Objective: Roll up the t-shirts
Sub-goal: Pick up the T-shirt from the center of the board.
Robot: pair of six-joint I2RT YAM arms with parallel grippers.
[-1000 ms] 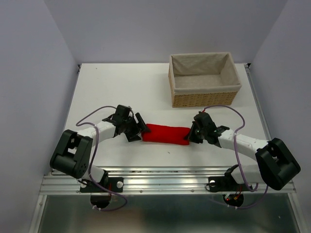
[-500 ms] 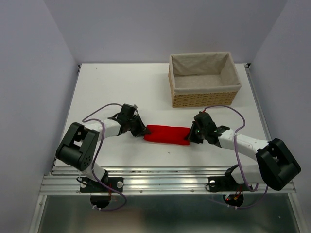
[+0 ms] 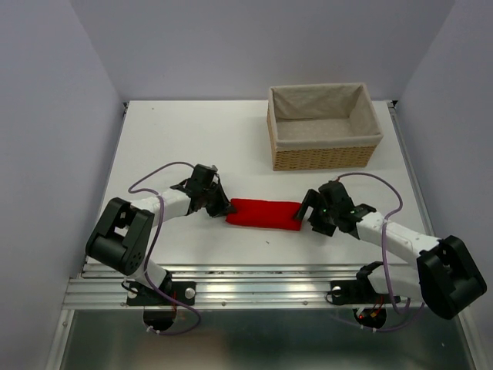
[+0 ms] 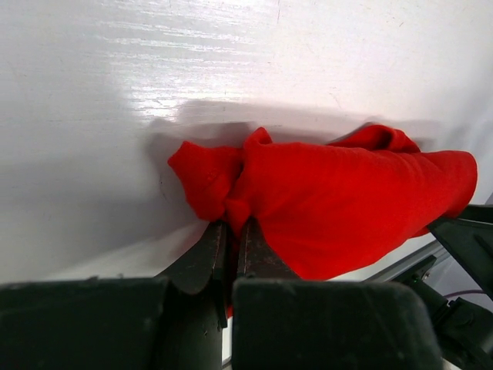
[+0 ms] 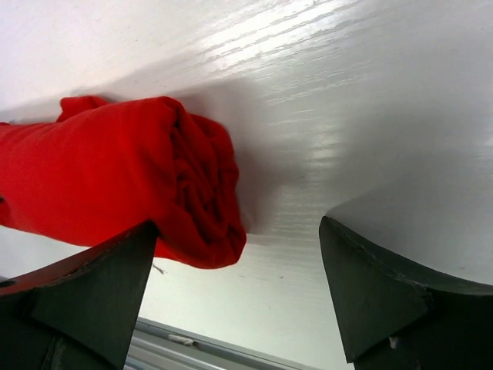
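Right gripper (image 3: 309, 213) has let go and drawn back rightward, its jaws spread wide just beside the roll's right end. Left gripper (image 3: 224, 208) stays pinched on a fold at the left end. The t-shirt (image 3: 263, 213) lies rolled at lower centre of the top view. The roll appears unfinished, with re-gripping under way.
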